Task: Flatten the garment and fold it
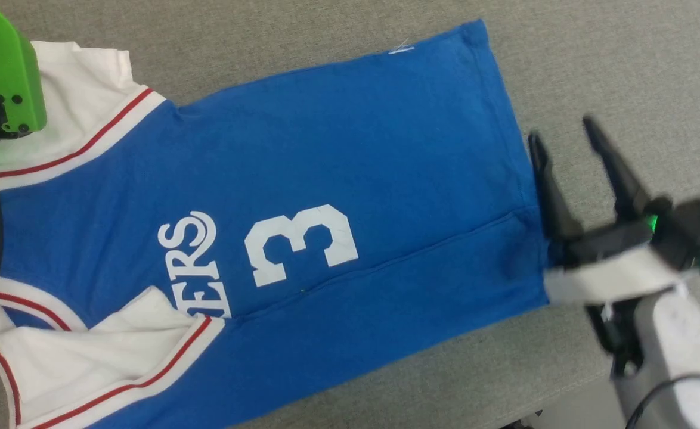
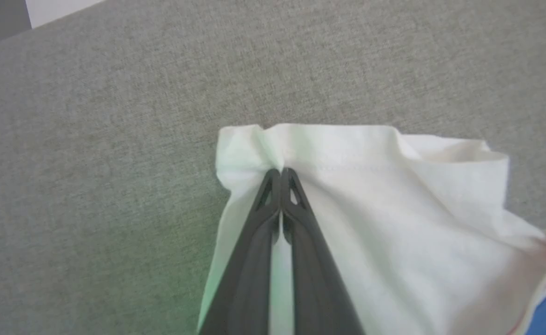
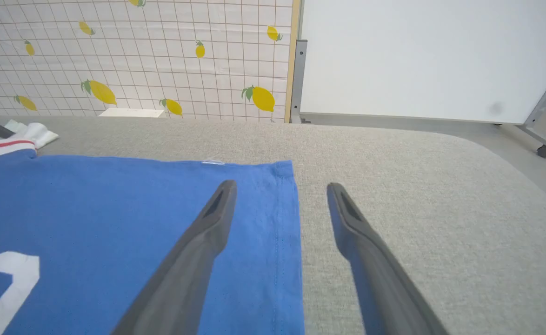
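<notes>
Lying spread on the grey surface (image 1: 594,65), the garment (image 1: 338,155) is mostly flat, "3" (image 1: 299,241) facing up, collar end toward the robot's left, hem (image 1: 514,179) toward its right; not fully flat yet: 1 long crease (image 1: 421,250) runs from the lettering toward the hem, and the near sleeve (image 1: 147,333) lies folded in over the blue body; the far sleeve (image 2: 370,209) is rumpled at its cuff edge, which likely explains the arm there; left gripper (image 2: 281,173) is clenched, 2 fingers pressed together with white cuff cloth pinched and puckered at the tips, so it is grasping the garment by that sleeve, probably to draw it outward and smooth it; right gripper (image 3: 281,185) is spread wide and holds nothing; it straddles the hem line, 1 finger (image 3: 208,232) over the blue cloth just inside the edge, the other (image 3: 361,232) over bare surface; whether either tip touches the cloth I cannot tell; its spot at the opposite end looks chosen so that it can take the hem and tension the cloth between the 2 arms; judged stage: flattening, folding not started; risk: a pull on the sleeve alone may drag the whole garment sideways.
</notes>
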You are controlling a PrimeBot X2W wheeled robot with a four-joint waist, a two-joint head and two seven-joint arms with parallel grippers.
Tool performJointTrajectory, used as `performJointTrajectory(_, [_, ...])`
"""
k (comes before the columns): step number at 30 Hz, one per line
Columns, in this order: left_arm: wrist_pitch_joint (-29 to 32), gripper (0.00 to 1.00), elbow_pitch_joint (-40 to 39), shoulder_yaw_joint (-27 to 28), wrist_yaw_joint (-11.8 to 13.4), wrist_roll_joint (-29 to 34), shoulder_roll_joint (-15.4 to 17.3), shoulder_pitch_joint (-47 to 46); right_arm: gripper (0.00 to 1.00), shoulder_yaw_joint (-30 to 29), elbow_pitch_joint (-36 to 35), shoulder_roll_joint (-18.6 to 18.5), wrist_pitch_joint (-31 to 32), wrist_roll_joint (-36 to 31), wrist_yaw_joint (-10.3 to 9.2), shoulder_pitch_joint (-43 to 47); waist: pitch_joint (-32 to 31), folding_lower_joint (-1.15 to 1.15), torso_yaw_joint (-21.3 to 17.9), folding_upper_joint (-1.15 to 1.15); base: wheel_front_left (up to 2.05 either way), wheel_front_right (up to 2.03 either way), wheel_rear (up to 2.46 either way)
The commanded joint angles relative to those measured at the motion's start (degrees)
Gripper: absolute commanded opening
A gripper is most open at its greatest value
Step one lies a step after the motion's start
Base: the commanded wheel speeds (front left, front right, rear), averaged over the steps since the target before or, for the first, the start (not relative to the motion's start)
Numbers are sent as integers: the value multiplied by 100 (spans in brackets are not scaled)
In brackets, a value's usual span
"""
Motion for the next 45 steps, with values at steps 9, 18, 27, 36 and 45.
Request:
performJointTrajectory(9, [-3,0,-144,-78,39,-28,21,265,100,-124,1105,-148,1832,342,-9,-2056,75,-1,156,29,0,0,0])
performJointTrajectory(18, [-85,0,-223,-140,-106,-26,-12,85,100,-87,2567,27,4289,370,-9,-3569,298,-1,385,29,0,0,0])
performJointTrajectory(27, [-204,0,-194,-178,-194,-31,-67,-43,100,-163,3277,147,5693,84,-9,-4235,478,-1,507,29,0,0,0])
performJointTrajectory(36, [-405,0,-192,-187,-256,-30,-73,-46,0,-238,3291,263,5965,-35,-9,-4310,526,-1,565,29,0,0,0])
performJointTrajectory(45, [-2348,0,-478,48,-519,138,-234,342,0,250,2706,70,4470,448,-9,-3627,93,-1,707,29,0,0,0])
